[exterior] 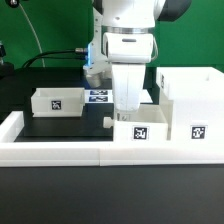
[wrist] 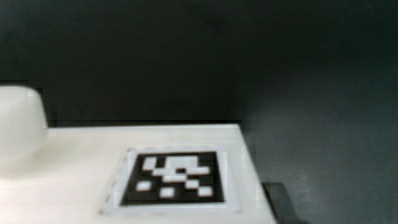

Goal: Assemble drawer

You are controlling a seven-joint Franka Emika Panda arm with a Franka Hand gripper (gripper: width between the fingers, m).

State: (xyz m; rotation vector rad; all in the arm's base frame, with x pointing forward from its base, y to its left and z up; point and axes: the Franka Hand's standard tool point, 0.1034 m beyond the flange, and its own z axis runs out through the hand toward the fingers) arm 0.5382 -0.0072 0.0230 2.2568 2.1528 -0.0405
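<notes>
Looks early in the work, judging from how the parts lie. Find the shell [exterior: 190, 95] at the right of the exterior view, upright, with no tray inside as far as can be seen. Count 2 trays, both outside it. Find tray 1 [exterior: 57, 100] at the middle left, alone on the black table [exterior: 30, 125], well apart from the shell. Find tray 2 [exterior: 140, 128] at the lower centre, just beside the shell; touching or not, cannot tell. Left to do, probably: bring both trays into the shell.

Find the gripper [exterior: 128, 106] at the centre, pointing straight down, close over tray 2 near its back rim; contact not clear. In the wrist view, see only a white face with a tag [wrist: 175, 180] at the lower middle and a white rounded shape [wrist: 18, 120] at the left edge. Spread or pressed together: cannot tell.
</notes>
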